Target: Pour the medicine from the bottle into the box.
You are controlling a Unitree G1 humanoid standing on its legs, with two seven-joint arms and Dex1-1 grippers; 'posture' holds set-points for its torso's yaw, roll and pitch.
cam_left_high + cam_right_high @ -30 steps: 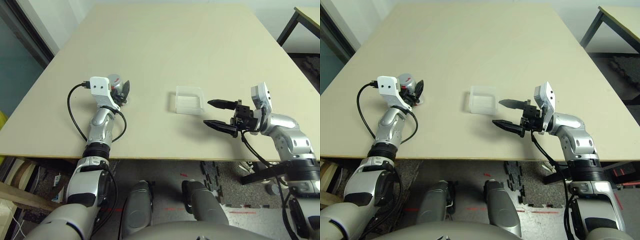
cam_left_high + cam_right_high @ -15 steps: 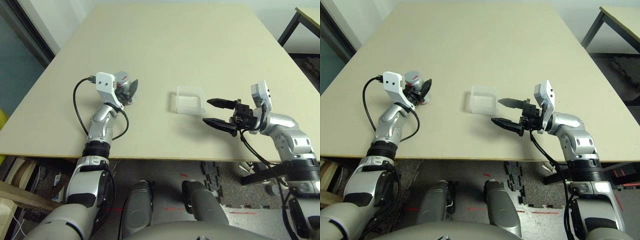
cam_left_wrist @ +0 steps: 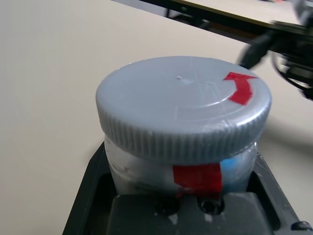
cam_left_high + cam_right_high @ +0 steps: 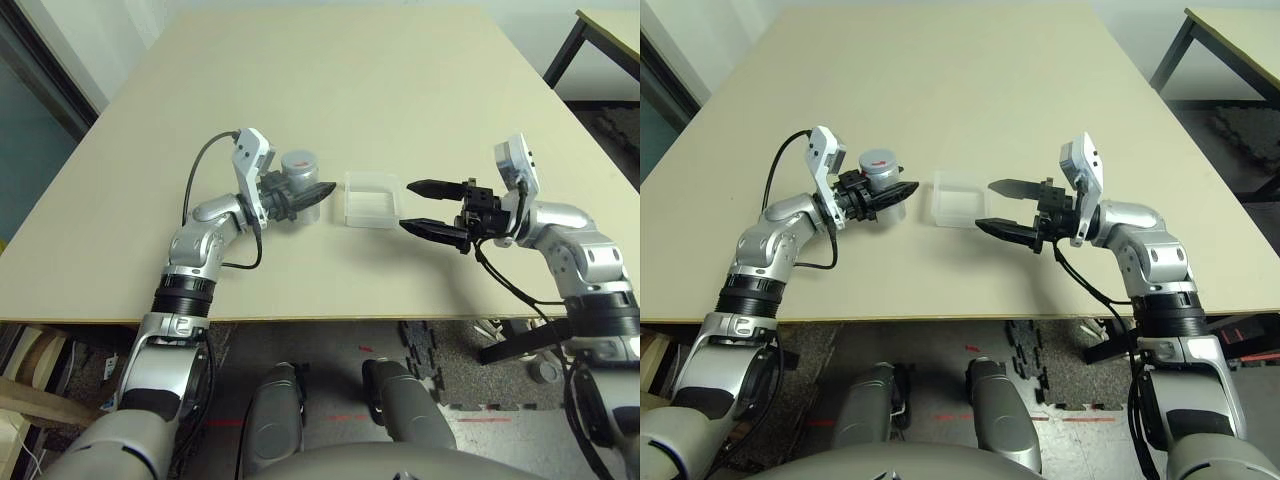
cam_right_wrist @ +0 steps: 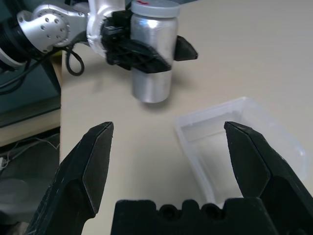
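**Silver bottle held just beside the clear box**

Silver and round, the bottle (image 4: 298, 170) sits upright between the two black fingers of the left gripper (image 4: 300, 197). The fingers are clamped tight on its sides. The bottle is lifted a little above the table (image 4: 330, 90), with its shadow under it. Its grey cap (image 3: 183, 107) is on, and the cap has a red arrow mark. A red strip of label shows just under the cap in the left wrist view.

The box (image 4: 372, 199) is clear plastic with low walls. It lies flat on the table, about halfway between the left and right edges and nearer the front edge than the back. The bottle is just beside the box, on the box's left side. They do not touch. The tips of the left gripper's fingers point at the box and stop just short of it.

The right gripper (image 4: 420, 206) is on the other side of the box, near its right wall. Its two fingers are spread wide apart and hold nothing. They point toward the box and the bottle. In the right wrist view, the box and the bottle show between these two fingers.

No medicine can be seen; I cannot tell if any is inside the box.
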